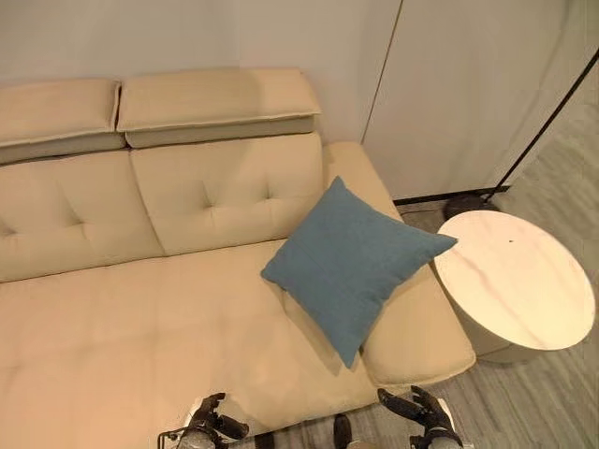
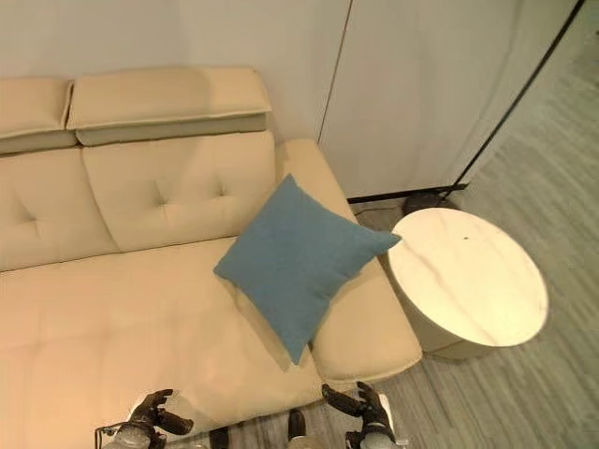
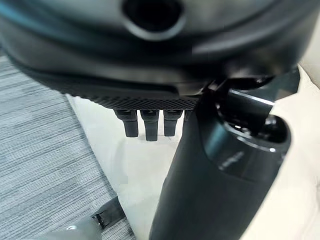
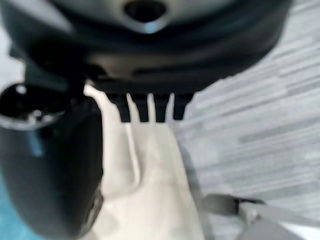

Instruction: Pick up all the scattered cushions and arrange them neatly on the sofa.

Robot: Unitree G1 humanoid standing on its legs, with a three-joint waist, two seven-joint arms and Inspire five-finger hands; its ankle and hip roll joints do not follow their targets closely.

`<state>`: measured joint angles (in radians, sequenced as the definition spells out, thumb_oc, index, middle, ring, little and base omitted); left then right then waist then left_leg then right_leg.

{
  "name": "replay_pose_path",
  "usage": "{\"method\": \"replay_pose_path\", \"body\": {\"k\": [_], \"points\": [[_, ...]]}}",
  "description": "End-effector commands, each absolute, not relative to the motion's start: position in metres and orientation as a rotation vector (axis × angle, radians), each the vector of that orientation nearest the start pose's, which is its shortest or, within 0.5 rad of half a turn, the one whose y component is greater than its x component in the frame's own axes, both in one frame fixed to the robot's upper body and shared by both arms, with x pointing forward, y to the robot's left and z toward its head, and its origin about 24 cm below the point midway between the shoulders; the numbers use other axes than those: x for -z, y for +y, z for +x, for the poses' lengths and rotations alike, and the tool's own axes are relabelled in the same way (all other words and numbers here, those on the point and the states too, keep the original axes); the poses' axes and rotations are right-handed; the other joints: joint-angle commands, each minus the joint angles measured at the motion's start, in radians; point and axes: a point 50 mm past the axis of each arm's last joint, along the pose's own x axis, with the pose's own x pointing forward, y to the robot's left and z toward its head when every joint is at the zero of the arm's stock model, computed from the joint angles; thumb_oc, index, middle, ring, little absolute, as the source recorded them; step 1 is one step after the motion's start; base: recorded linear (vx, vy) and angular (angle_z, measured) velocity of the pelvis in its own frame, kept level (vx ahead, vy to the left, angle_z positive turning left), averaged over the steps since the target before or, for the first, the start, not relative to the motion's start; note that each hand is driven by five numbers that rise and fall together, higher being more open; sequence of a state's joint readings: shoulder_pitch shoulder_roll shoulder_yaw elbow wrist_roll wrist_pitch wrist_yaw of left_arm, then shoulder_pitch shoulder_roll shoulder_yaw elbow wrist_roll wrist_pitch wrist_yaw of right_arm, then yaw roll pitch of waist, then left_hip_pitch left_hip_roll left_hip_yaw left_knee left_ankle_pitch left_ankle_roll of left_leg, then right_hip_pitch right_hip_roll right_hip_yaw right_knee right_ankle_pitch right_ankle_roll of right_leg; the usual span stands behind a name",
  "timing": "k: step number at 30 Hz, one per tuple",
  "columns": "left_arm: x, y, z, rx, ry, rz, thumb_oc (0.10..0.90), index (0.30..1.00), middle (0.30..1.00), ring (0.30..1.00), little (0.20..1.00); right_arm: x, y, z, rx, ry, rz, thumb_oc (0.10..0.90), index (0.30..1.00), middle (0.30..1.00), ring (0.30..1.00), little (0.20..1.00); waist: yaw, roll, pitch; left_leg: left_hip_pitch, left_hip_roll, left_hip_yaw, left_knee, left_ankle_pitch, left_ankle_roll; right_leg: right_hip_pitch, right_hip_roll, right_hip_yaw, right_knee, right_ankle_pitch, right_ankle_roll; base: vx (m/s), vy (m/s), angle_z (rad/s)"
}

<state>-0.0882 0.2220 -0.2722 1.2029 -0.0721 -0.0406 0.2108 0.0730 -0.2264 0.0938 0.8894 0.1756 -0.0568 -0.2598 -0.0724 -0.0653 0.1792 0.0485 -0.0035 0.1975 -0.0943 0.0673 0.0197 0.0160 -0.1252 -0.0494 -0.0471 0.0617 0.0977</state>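
A blue square cushion [image 1: 351, 262] stands on one corner on the beige sofa [image 1: 140, 318], leaning against the right armrest [image 1: 412, 327]. Both hands hang low in front of the sofa's front edge, apart from the cushion. My left hand [image 1: 213, 423] is at the bottom left with relaxed fingers [image 3: 145, 124] and holds nothing. My right hand [image 1: 423, 412] is at the bottom right, below the armrest, its fingers [image 4: 147, 111] straight and empty too.
A round pale marble-look side table [image 1: 515, 281] stands right of the armrest. A thin black lamp pole [image 1: 547, 122] rises from a dark base [image 1: 468, 203] behind it. White wall panels lie behind, grey striped floor [image 1: 552, 402] in front.
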Motion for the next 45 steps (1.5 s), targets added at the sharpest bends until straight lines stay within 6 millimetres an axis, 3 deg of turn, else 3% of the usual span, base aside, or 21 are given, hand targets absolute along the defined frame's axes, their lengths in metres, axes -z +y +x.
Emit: {"method": "replay_pose_path", "body": {"k": [1, 4, 6, 7, 8, 9, 10, 13, 17, 26, 37, 42, 44, 45], "points": [[0.146, 0.222, 0.144, -0.135, 1.004, 0.465, 0.8, 0.9, 0.9, 0.9, 0.9, 0.1, -0.253, 0.164, 0.407, 0.669, -0.235, 0.8, 0.9, 0.9, 0.9, 0.9, 0.002, 0.016, -0.001, -0.003, -0.016, -0.051, 0.007, -0.141, 0.008, -0.051, -0.031, -0.022, 0.068, -0.019, 0.077, 0.01, 0.067, -0.19], [0.148, 0.221, 0.139, -0.138, 1.02, 0.45, 0.8, 0.9, 0.9, 0.9, 0.9, 0.084, -0.251, 0.174, 0.404, 0.575, -0.223, 0.8, 0.9, 0.9, 0.9, 0.9, 0.004, 0.01, -0.002, 0.008, -0.019, -0.045, 0.007, -0.15, 0.013, -0.052, -0.036, -0.027, 0.076, -0.019, 0.081, 0.02, 0.042, -0.13], [0.151, 0.22, 0.131, -0.139, 1.044, 0.44, 0.8, 0.9, 0.9, 0.9, 0.9, 0.06, -0.251, 0.189, 0.405, 0.441, -0.212, 0.8, 0.9, 0.9, 0.9, 0.9, 0.006, 0.01, 0.0, 0.016, -0.021, -0.045, 0.007, -0.155, 0.016, -0.048, -0.04, -0.032, 0.079, -0.019, 0.081, 0.03, 0.029, -0.06], [0.151, 0.219, 0.131, -0.139, 1.045, 0.44, 0.8, 0.9, 0.9, 0.9, 0.9, 0.06, -0.251, 0.189, 0.405, 0.442, -0.212, 0.8, 0.9, 0.9, 0.9, 0.9, 0.006, 0.01, 0.0, 0.017, -0.021, -0.045, 0.007, -0.155, 0.016, -0.047, -0.04, -0.032, 0.079, -0.02, 0.081, 0.05, 0.01, -0.01], [0.153, 0.218, 0.126, -0.139, 1.059, 0.432, 0.8, 0.9, 0.9, 0.9, 0.9, 0.042, -0.252, 0.198, 0.423, 0.346, -0.198, 0.8, 0.9, 0.9, 0.9, 0.9, 0.008, 0.011, -0.004, 0.02, -0.022, -0.049, 0.007, -0.158, 0.016, -0.044, -0.041, -0.041, 0.079, -0.022, 0.08, 0.04, 0.004, 0.01], [0.153, 0.218, 0.126, -0.139, 1.059, 0.433, 0.8, 0.9, 0.9, 0.9, 0.9, 0.042, -0.252, 0.198, 0.423, 0.347, -0.198, 0.8, 0.9, 0.9, 0.9, 0.9, 0.008, 0.012, -0.004, 0.02, -0.022, -0.049, 0.007, -0.158, 0.016, -0.043, -0.041, -0.041, 0.079, -0.022, 0.08, 0.07, 0.001, 0.04], [0.155, 0.216, 0.123, -0.133, 1.069, 0.433, 0.8, 0.9, 0.9, 0.9, 0.9, 0.026, -0.256, 0.203, 0.458, 0.267, -0.168, 0.8, 0.9, 0.9, 0.9, 0.9, 0.009, 0.013, -0.005, 0.021, -0.022, -0.055, 0.007, -0.159, 0.015, -0.039, -0.043, -0.051, 0.079, -0.025, 0.079, 0.05, -0.007, 0.06], [0.157, 0.214, 0.116, -0.125, 1.088, 0.428, 0.8, 0.9, 0.9, 0.9, 0.9, 0.009, -0.261, 0.211, 0.482, 0.184, -0.17, 0.8, 0.9, 0.9, 0.9, 0.9, 0.018, 0.016, -0.009, 0.03, -0.02, -0.062, 0.007, -0.163, 0.014, -0.026, -0.044, -0.066, 0.072, -0.031, 0.076, 0.07, -0.022, 0.08], [0.16, 0.213, 0.106, -0.124, 1.112, 0.426, 0.8, 0.9, 0.9, 0.9, 0.9, -0.008, -0.269, 0.222, 0.537, 0.118, -0.228, 0.8, 0.9, 0.9, 0.9, 0.9, 0.04, 0.024, -0.017, 0.043, -0.02, -0.072, 0.007, -0.166, 0.013, -0.001, -0.041, -0.085, 0.056, -0.042, 0.069, 0.07, -0.029, 0.14], [0.163, 0.203, 0.099, -0.091, 1.126, 0.444, 0.8, 0.9, 0.9, 0.9, 0.9, -0.008, -0.258, 0.235, 0.607, 0.102, -0.171, 0.8, 0.9, 0.9, 0.9, 0.9, 0.062, 0.054, -0.03, 0.044, -0.011, -0.092, 0.007, -0.165, -0.003, 0.028, -0.036, -0.114, 0.017, -0.052, 0.06, 0.07, -0.024, 0.08], [0.153, 0.194, 0.129, -0.08, 0.99, 0.424, 0.8, 0.9, 0.9, 0.9, 0.9, -0.002, -0.254, 0.271, 0.614, 0.164, -0.147, 0.8, 0.9, 0.9, 0.9, 0.9, 0.093, 0.091, -0.026, 0.022, -0.012, -0.117, 0.007, -0.158, -0.02, 0.048, -0.034, -0.147, -0.038, -0.047, 0.057, 0.05, -0.004, 0.1], [0.132, 0.196, 0.165, -0.153, 0.822, 0.337, 0.8, 0.9, 0.9, 0.9, 0.9, -0.006, -0.251, 0.286, 0.606, 0.167, -0.124, 0.8, 0.9, 0.9, 0.9, 0.9, 0.111, 0.101, -0.019, 0.011, -0.014, -0.125, 0.007, -0.157, -0.024, 0.043, -0.035, -0.152, -0.04, -0.051, 0.056, 0.04, 0.006, 0.06], [0.105, 0.198, 0.2, -0.217, 0.638, 0.259, 0.8, 0.9, 0.9, 0.9, 0.9, -0.009, -0.241, 0.293, 0.574, 0.149, -0.091, 0.8, 0.9, 0.9, 0.9, 0.9, 0.117, 0.104, -0.011, 0.004, -0.013, -0.127, 0.007, -0.156, -0.025, 0.037, -0.034, -0.153, -0.04, -0.054, 0.054, 0.03, 0.014, 0.13], [0.104, 0.199, 0.2, -0.218, 0.638, 0.259, 0.8, 0.9, 0.9, 0.9, 0.9, -0.009, -0.241, 0.293, 0.574, 0.149, -0.091, 0.8, 0.9, 0.9, 0.9, 0.9, 0.116, 0.104, -0.011, 0.004, -0.013, -0.127, 0.007, -0.157, -0.026, 0.038, -0.034, -0.153, -0.04, -0.054, 0.054, 0.01, 0.005, 0.07]]}}
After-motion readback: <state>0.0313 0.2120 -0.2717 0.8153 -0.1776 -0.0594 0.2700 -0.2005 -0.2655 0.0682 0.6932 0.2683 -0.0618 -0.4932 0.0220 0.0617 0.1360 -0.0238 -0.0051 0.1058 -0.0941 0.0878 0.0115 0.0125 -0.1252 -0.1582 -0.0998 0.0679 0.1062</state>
